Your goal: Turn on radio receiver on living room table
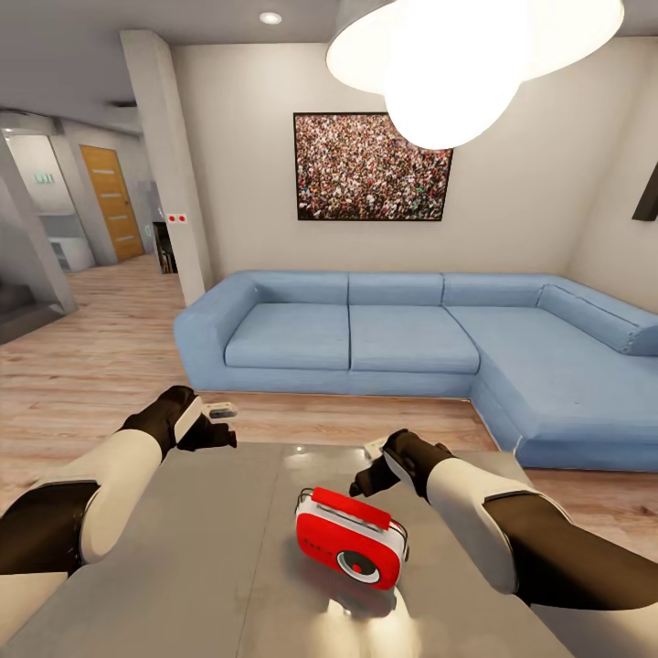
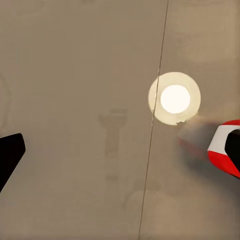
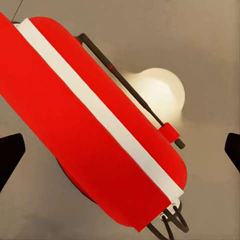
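**A:** Where does the radio receiver (image 1: 350, 548) sit?

**B:** Low and centre in the head view, on the grey table (image 1: 183, 567), tilted back so its round dial faces the robot. The dial's centre is red, which suggests it is not yet on. Behind it, across the middle of the frame, runs the blue sofa (image 1: 411, 338); the pendant lamp (image 1: 457, 64) hangs at the upper right and throws a bright reflection onto the glossy top.

**A:** And the right gripper (image 1: 373, 468)?

**B:** It hovers just above and behind the radio, holding nothing. In the right wrist view the dark fingertips (image 3: 10, 155) stand at opposite edges of the frame, spread wide, with the radio's red back and white stripe between them. That looks like a line-up for coming down onto the radio.

**A:** The left gripper (image 1: 219, 422)?

**B:** At the left of the head view, over the table's far edge, well apart from the radio. Its wrist view shows bare tabletop and a sliver of red at the right edge; it grasps nothing and the fingers look parted. Probably it is parked out of the way.
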`<state>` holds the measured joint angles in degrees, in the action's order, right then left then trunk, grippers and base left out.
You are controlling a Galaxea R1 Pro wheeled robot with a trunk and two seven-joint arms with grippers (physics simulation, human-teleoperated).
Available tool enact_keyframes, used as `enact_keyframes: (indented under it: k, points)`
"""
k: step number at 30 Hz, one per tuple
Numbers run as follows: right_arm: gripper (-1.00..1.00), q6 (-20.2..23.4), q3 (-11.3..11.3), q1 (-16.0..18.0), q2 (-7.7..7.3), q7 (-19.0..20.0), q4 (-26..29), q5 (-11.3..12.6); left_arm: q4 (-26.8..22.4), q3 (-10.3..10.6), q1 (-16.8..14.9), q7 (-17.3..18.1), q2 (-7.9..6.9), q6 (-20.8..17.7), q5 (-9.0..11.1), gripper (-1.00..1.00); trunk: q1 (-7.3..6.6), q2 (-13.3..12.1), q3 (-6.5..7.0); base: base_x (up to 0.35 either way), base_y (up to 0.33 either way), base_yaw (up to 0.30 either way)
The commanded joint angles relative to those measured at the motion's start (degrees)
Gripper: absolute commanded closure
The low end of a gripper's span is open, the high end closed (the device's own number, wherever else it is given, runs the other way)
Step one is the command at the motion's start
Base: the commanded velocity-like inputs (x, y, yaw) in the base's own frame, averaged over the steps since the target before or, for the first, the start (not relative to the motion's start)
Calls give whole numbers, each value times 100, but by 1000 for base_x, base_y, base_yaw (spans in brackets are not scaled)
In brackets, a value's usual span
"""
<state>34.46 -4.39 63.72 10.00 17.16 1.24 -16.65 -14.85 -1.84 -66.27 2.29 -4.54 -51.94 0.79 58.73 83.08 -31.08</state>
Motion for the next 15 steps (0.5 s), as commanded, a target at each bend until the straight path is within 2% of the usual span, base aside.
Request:
enact_keyframes:
  k: [1,15]
  points:
    - [-100,0,0,0,0,0,0,1,0,2,0,0,1,0,0,-100,0,0,0,0,0,0]
    - [-100,0,0,-8,0,-2,0,6,6,5,0,0,6,0,0,-100,0,0,0,0,0,0]
